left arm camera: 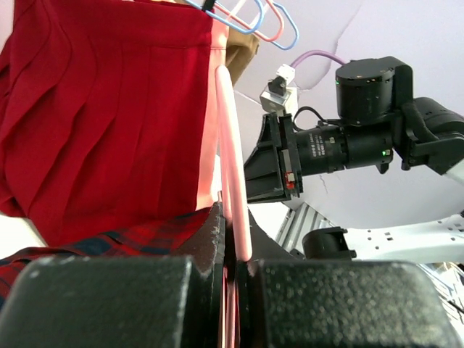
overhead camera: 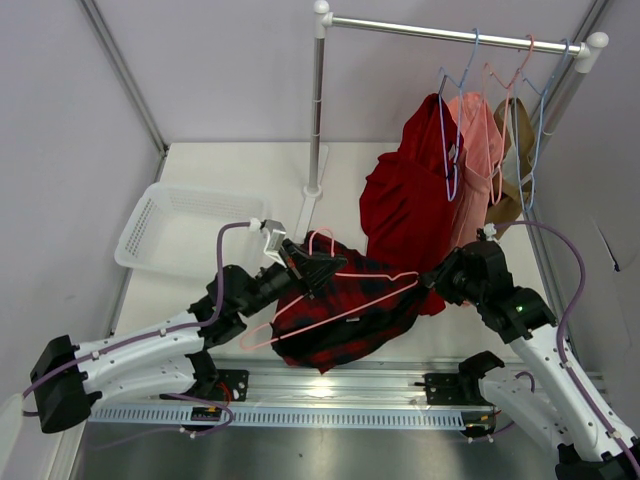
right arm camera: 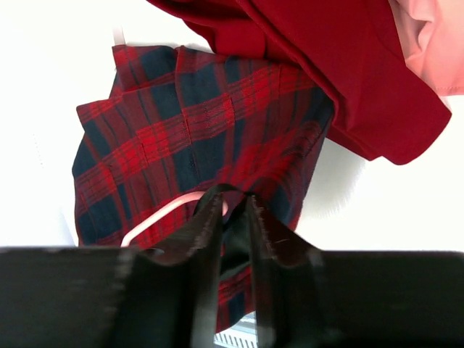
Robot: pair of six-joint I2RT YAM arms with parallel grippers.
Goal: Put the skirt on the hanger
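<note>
The red-and-black plaid skirt [overhead camera: 345, 325] [right arm camera: 181, 123] [left arm camera: 94, 243] is spread beneath the pale-pink wire hanger [overhead camera: 300, 326] [left arm camera: 232, 145] [right arm camera: 156, 216], held above the table's near middle. My left gripper [overhead camera: 305, 262] [left arm camera: 233, 232] is shut on the hanger's wire near the hook. My right gripper [overhead camera: 425, 283] [right arm camera: 235, 199] is at the skirt's right edge by the hanger's end. Its jaws stand slightly apart with a dark fold of the skirt lying between them.
A solid-red garment [overhead camera: 405, 200], a salmon-pink one [overhead camera: 478, 150] and a tan one [overhead camera: 515, 160] hang on blue and pink hangers from the rack rail [overhead camera: 450, 34] just behind the skirt. The rack pole [overhead camera: 317, 110] stands mid-table. A white basket [overhead camera: 190, 230] sits at the left.
</note>
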